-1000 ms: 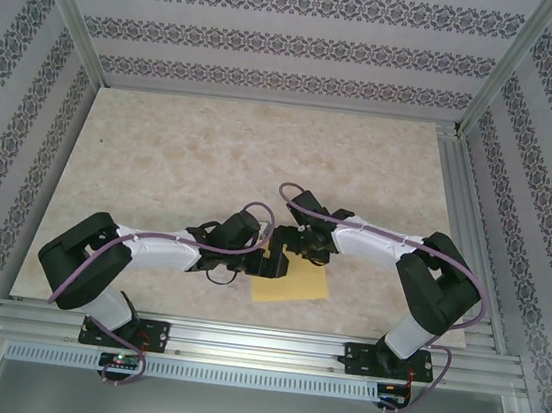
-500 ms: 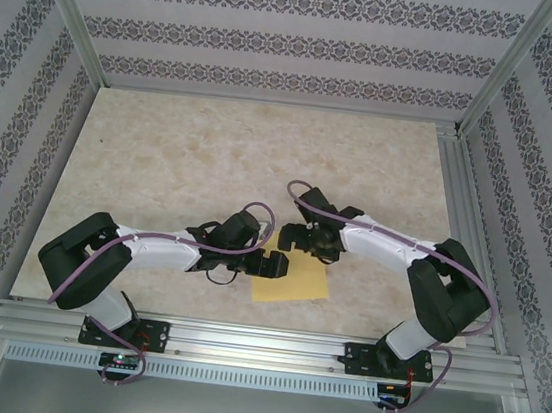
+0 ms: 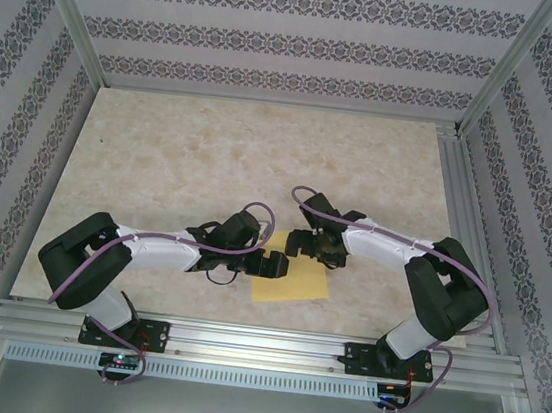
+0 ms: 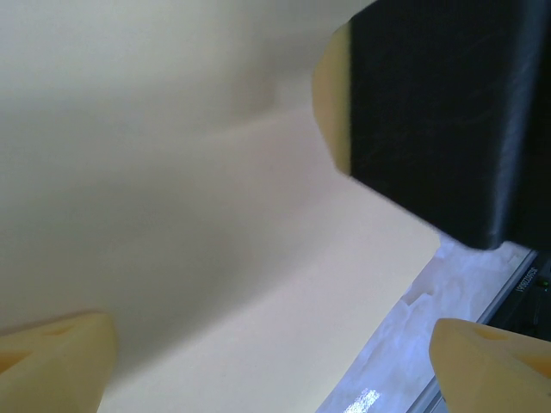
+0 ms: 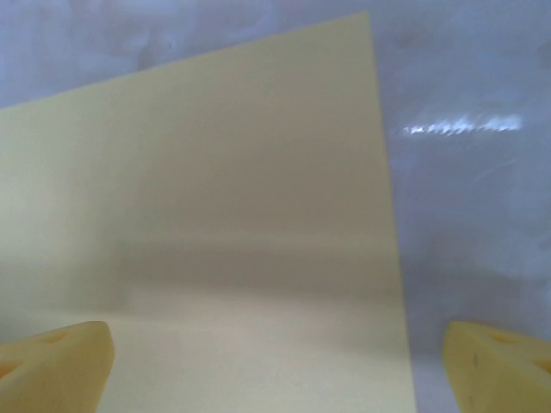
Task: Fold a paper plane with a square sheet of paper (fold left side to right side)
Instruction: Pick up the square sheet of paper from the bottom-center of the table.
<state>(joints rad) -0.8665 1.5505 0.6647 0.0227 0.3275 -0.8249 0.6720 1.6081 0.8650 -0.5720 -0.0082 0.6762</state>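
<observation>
Left gripper [image 3: 274, 264], right gripper [image 3: 297, 245] over sheet [image 3: 299, 285]

The top view looks steeply down from above and behind the arm bases, far enough back to take in the whole desk [image 3: 182, 155] and the patterned walls. The left wrist view sits very close above the square sheet of paper [image 4: 215, 258], facing out between the fingertips of the left pincer [image 4: 271, 361]. The right wrist view is equally close, looking down past the right pincer [image 5: 275, 366]. All three views share the sheet and the desk beside it.
</observation>
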